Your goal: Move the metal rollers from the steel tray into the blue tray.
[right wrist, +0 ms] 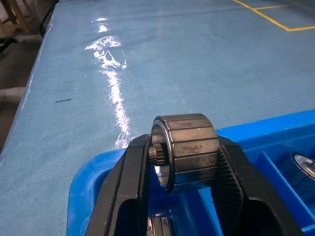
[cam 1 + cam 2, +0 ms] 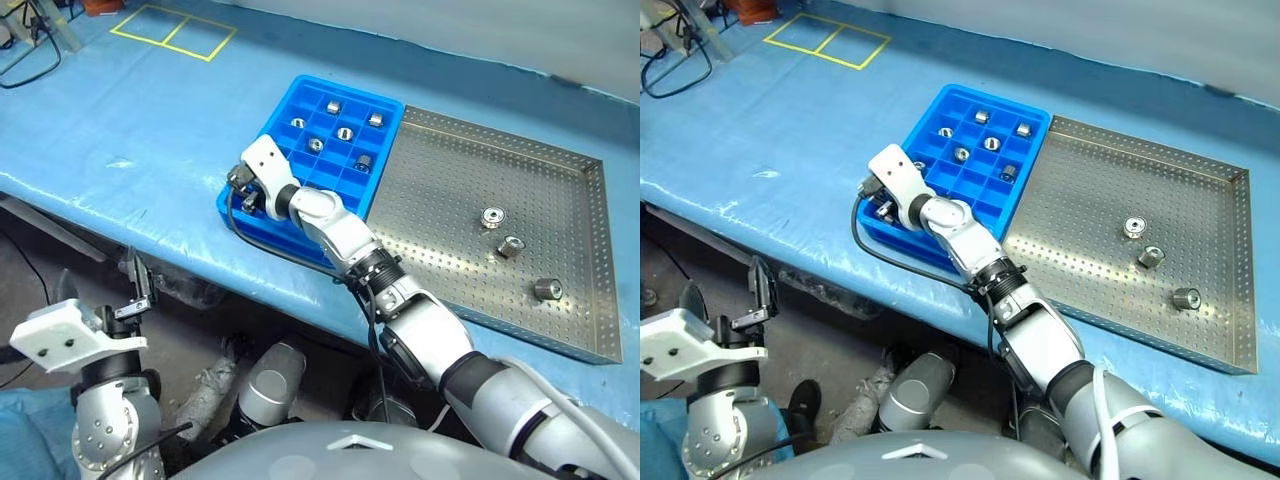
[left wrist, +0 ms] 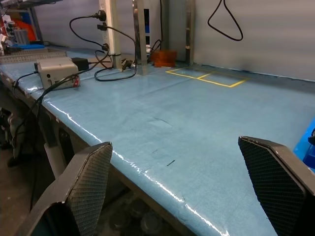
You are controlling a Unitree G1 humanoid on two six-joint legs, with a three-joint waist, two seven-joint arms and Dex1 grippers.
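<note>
A long table covered in a smooth light-blue sheet (image 2: pixel 150 130) runs across the room, its surface glossy under the lights. Near its far end, yellow tape (image 2: pixel 172 32) marks out two adjoining rectangles. Further along sits a small grey box-shaped device (image 3: pixel 56 72) with black cables (image 3: pixel 101 46) looping around it, beside upright metal posts (image 3: pixel 140 34). A low orange-brown object (image 3: pixel 164 57) rests close to the posts.
</note>
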